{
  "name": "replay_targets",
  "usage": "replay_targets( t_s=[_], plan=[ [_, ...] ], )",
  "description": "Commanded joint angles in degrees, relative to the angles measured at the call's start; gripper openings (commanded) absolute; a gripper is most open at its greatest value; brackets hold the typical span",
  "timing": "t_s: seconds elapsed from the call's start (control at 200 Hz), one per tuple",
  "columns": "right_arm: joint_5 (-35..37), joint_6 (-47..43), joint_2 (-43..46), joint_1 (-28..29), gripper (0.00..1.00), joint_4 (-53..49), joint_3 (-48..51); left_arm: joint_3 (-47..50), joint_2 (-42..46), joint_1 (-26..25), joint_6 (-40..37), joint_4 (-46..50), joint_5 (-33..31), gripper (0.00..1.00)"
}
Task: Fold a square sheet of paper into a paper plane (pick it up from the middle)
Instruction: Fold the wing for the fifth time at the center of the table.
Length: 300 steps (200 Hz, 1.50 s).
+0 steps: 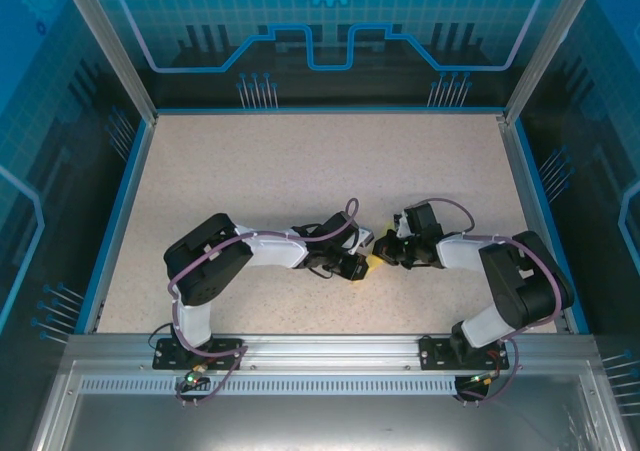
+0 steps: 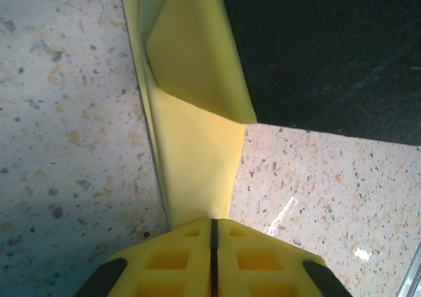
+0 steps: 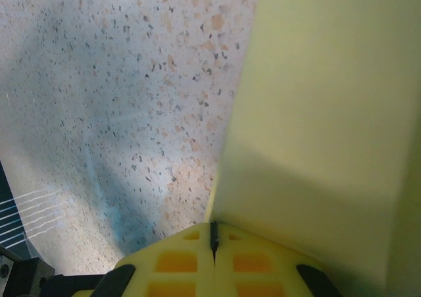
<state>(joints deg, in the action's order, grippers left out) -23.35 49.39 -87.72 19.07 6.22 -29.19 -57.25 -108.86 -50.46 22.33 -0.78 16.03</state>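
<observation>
The pale-yellow paper (image 2: 197,145) is folded into a narrow strip with a flap bent over near its far end. It rises from between the shut fingers of my left gripper (image 2: 214,221), which pinch its near end. In the right wrist view the same paper (image 3: 316,112) spreads as a broad pale sheet, and my right gripper (image 3: 214,226) is shut on its lower edge. From above, the left gripper (image 1: 362,257) and right gripper (image 1: 386,253) meet at the table's middle, with a small bit of yellow paper (image 1: 378,264) between them. Most of the paper is hidden under the wrists.
The speckled beige table (image 1: 300,171) stretches back to a blue-edged enclosure wall (image 1: 330,109). A dark body, probably the right arm, covers the upper right of the left wrist view (image 2: 329,53). An aluminium rail (image 1: 320,351) runs along the near edge.
</observation>
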Motion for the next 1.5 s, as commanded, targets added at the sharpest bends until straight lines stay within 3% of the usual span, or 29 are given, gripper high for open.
replay_targets(
  t_s=[0.0,0.555,1.185,1.365,1.496],
  plan=[
    [1.73,-2.7,-0.62,-1.69,0.05,-0.42,0.21,2.32,-3.1,0.25,-1.81,6.43,-0.61,0.09],
    [-0.81,-8.38,-4.7,-11.3,0.05,-2.19,-4.0,3.19,-3.47,0.31,-3.04,8.16,-0.74,0.09],
    [-6.1,-11.08,-7.83,-18.49,0.06,-4.0,-9.89,1.93,-4.3,0.79,-3.47,9.41,-0.48,0.09],
    [-7.59,-11.87,-0.44,-18.09,0.07,-9.23,-9.59,0.6,-5.0,0.8,-3.43,9.57,-0.3,0.09],
    [-5.06,-14.31,9.49,-17.84,0.07,-22.29,-8.66,0.14,-5.2,0.89,-3.51,9.52,-0.05,0.09]
  ],
)
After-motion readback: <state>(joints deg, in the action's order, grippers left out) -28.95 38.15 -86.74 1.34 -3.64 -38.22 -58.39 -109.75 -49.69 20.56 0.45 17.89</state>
